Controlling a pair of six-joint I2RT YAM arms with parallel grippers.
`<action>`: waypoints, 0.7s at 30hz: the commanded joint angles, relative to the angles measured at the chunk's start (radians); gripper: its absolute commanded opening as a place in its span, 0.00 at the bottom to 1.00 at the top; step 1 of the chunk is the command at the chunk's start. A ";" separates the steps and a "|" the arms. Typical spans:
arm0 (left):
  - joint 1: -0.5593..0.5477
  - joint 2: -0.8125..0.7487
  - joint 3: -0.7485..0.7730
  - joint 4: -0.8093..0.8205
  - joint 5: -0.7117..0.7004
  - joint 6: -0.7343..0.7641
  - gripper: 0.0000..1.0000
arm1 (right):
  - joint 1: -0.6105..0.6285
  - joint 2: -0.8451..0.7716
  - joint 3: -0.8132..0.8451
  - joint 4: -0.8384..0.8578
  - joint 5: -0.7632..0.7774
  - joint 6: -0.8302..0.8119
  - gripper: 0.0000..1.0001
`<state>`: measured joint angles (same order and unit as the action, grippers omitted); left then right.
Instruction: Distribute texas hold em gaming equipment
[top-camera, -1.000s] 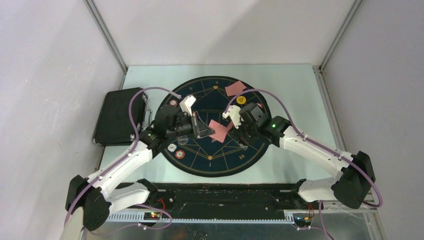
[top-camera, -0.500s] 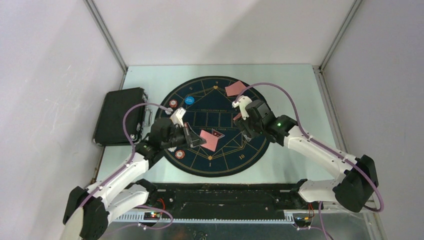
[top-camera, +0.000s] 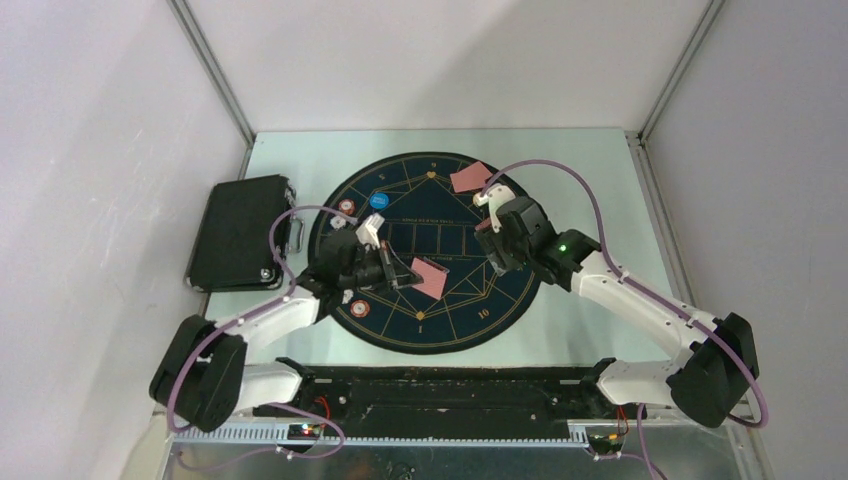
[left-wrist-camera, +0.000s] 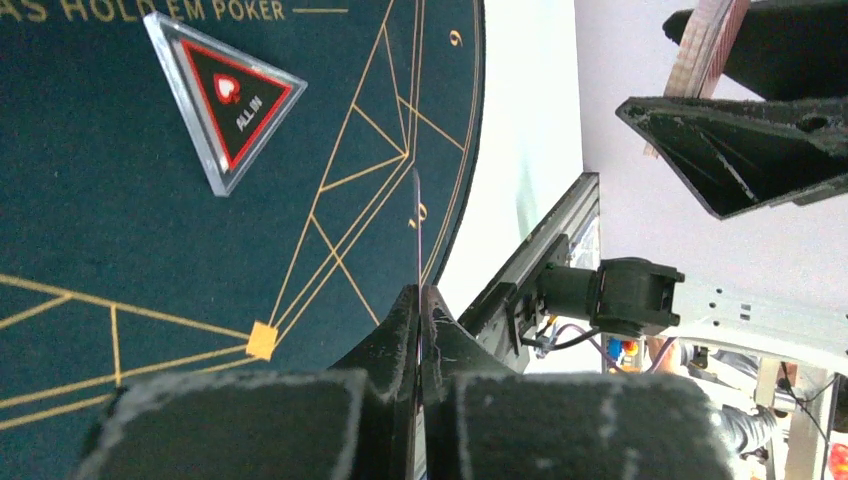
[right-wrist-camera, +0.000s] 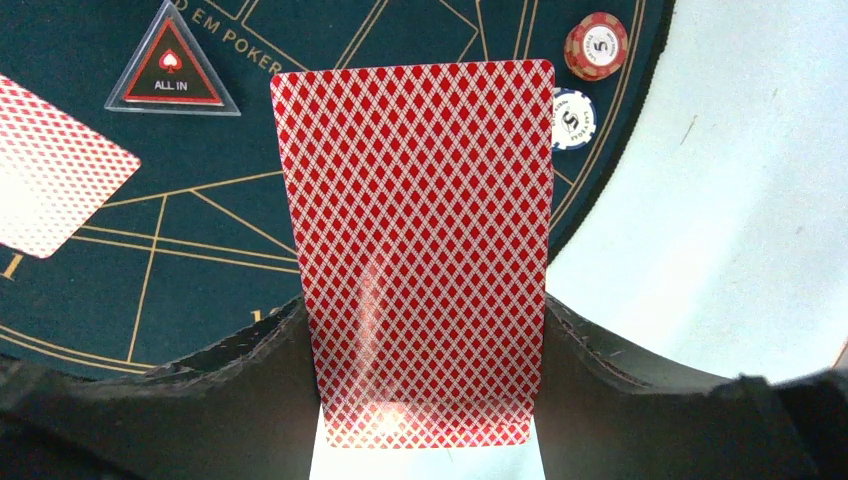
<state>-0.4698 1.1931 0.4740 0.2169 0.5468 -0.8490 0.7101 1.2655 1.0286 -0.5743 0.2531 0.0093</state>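
Your left gripper (top-camera: 398, 272) is clenched on a thin pink-backed card (top-camera: 432, 279), edge-on in its wrist view, over the middle of the dark round gold-lined mat (top-camera: 440, 325). The clear-rimmed triangular ALL IN token (left-wrist-camera: 225, 100) lies flat on the mat nearby. Your right gripper (top-camera: 493, 233) grasps a second card (right-wrist-camera: 425, 230) with a glossy red diamond-lattice back, above the mat's rim near a striped red-white chip (right-wrist-camera: 596, 45).

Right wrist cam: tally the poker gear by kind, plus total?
Cards: 2 (held card, card at left)
Chips: 2 (red chip, blue chip)
Triangular token: 1
Total: 5
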 joint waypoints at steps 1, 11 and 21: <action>0.001 0.065 0.079 0.084 0.044 -0.004 0.00 | -0.007 -0.035 0.006 0.058 0.026 0.029 0.00; 0.032 0.025 0.004 -0.102 -0.026 0.058 0.00 | -0.021 -0.026 -0.002 0.058 0.013 0.032 0.00; 0.128 -0.131 -0.101 -0.315 -0.101 0.092 0.00 | -0.032 -0.019 -0.001 0.056 0.011 0.029 0.00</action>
<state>-0.3496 1.1385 0.4088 -0.0162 0.4877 -0.7822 0.6865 1.2648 1.0214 -0.5659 0.2550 0.0273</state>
